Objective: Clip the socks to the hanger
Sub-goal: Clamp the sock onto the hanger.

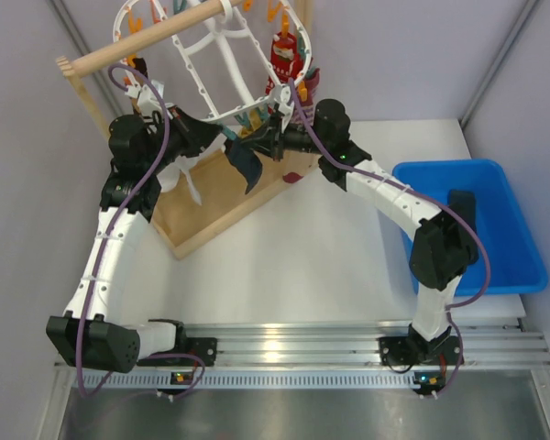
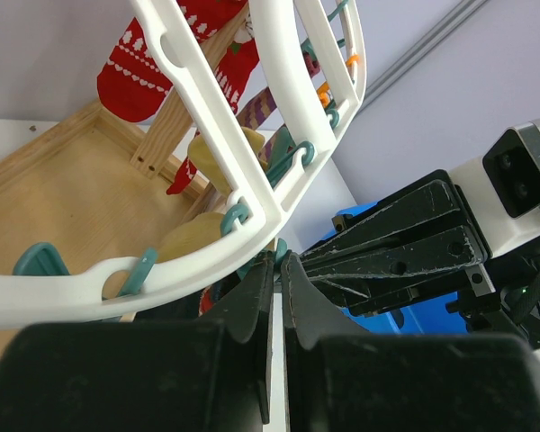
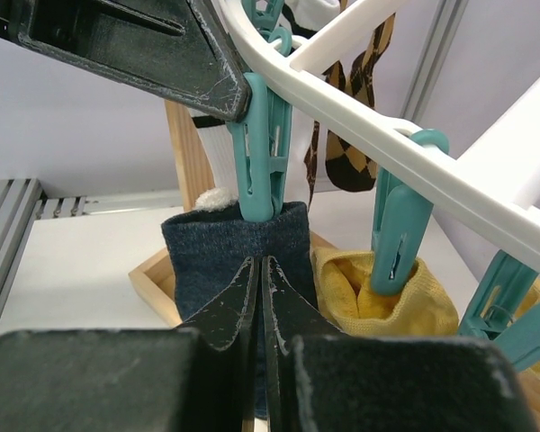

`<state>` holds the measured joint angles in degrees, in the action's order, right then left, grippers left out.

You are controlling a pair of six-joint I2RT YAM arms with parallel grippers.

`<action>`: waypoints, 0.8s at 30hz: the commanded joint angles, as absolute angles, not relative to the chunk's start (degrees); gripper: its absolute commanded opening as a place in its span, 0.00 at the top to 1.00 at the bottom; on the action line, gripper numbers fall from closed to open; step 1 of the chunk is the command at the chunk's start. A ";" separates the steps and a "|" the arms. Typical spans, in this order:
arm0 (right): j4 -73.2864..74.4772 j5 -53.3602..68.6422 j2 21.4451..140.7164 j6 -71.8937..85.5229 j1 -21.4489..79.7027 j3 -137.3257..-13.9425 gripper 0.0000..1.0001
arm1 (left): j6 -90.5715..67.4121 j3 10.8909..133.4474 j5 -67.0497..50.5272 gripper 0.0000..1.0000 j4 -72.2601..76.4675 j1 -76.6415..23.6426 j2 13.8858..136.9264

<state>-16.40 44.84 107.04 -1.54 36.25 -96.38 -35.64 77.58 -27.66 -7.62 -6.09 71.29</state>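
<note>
At the far edge of the bench, left of centre: the navy sock (image 3: 225,247) meets a teal clip (image 3: 261,153) on the lower rim of the hanger (image 3: 360,108). The sock's top hem sits right up at the clip's mouth. I cannot tell whether the clip has bitten yet.

My right gripper (image 3: 259,270) has its fingers together, pinching the sock just under the hem. I judge this grip is there to keep the limp fabric taut and raised into the clip, since it would sag away otherwise.

My left gripper (image 2: 276,270) comes in from the opposite side. Its fingers are nearly together, with a sliver of teal between the tips, so I read them as clamped on the clip's upper end. Squeezing there would spread the mouth and releasing would let it bite.

One clip along the rim, a yellow sock (image 3: 414,306) hangs already pinned. This suggests I am working around the hanger clip by clip.

The hanger is suspended over a wooden base (image 1: 220,220) at the far-left corner. A blue bin (image 1: 500,229) stands along the right edge.

The next move calls for easing the left fingers off first, then checking the hold.
</note>
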 commanded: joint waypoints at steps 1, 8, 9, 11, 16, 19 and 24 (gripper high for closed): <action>-17.58 45.26 106.78 -2.81 37.26 -97.38 1.00 | -36.04 78.49 -27.86 1.00 -8.79 -5.54 71.46; -17.58 45.09 107.49 -2.64 37.18 -98.18 1.00 | -36.39 78.75 -27.69 1.00 -8.53 -5.36 71.54; -17.67 45.09 107.49 -2.81 37.18 -98.00 1.00 | -36.30 78.84 -27.77 1.00 -8.61 -5.36 71.54; -17.75 45.09 107.49 -2.81 36.91 -97.65 1.00 | -36.39 78.75 -27.86 1.00 -8.53 -5.36 71.54; -18.02 44.83 107.67 -2.72 36.65 -98.00 1.00 | -36.30 78.66 -28.21 1.00 -8.61 -5.27 71.54; -18.28 44.82 107.75 -2.20 36.56 -98.79 1.00 | -36.30 78.66 -28.30 1.00 -8.61 -5.27 71.72; -18.46 44.82 107.58 -1.76 36.47 -99.14 1.00 | -36.30 78.66 -28.30 1.00 -8.79 -5.27 71.72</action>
<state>-16.16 44.62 107.53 -1.85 36.21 -96.42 -35.68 77.60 -28.10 -7.62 -5.87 71.29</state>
